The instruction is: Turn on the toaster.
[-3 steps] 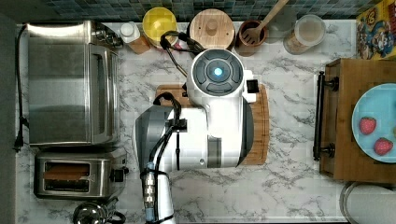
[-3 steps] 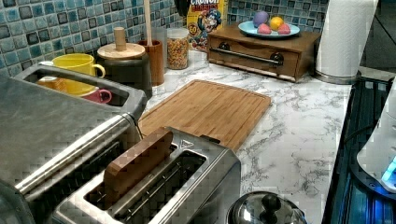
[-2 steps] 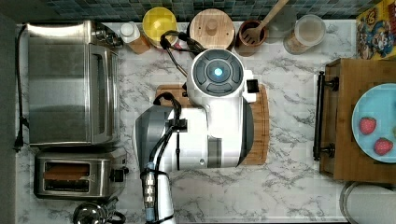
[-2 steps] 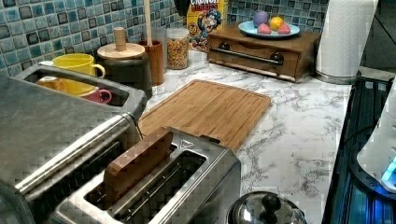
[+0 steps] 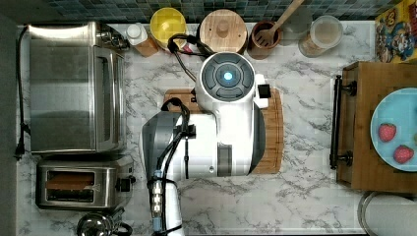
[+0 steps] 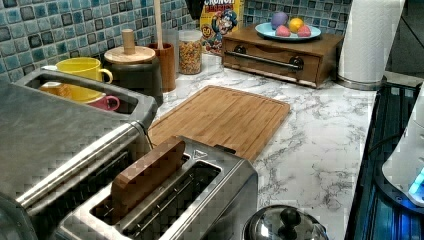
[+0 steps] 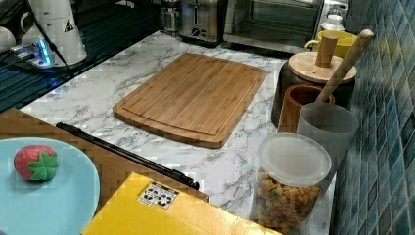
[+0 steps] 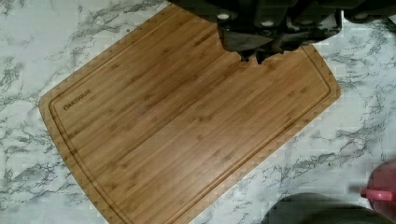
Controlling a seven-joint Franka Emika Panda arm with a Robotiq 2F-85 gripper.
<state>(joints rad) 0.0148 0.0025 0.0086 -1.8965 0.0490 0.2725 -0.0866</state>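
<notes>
One job waits: my gripper [image 8: 254, 58] hangs over the brown bamboo cutting board [image 8: 187, 121], fingers pressed shut on nothing; the small shiny steel toaster [image 5: 81, 183] sits near the worktop's corner, untouched; next I must reach its black side lever [image 5: 125, 184] and push it down.

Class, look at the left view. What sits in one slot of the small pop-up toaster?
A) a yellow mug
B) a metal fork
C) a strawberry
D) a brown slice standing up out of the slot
D: in the left view a brown slice stands up out of one slot of the toaster.
</notes>
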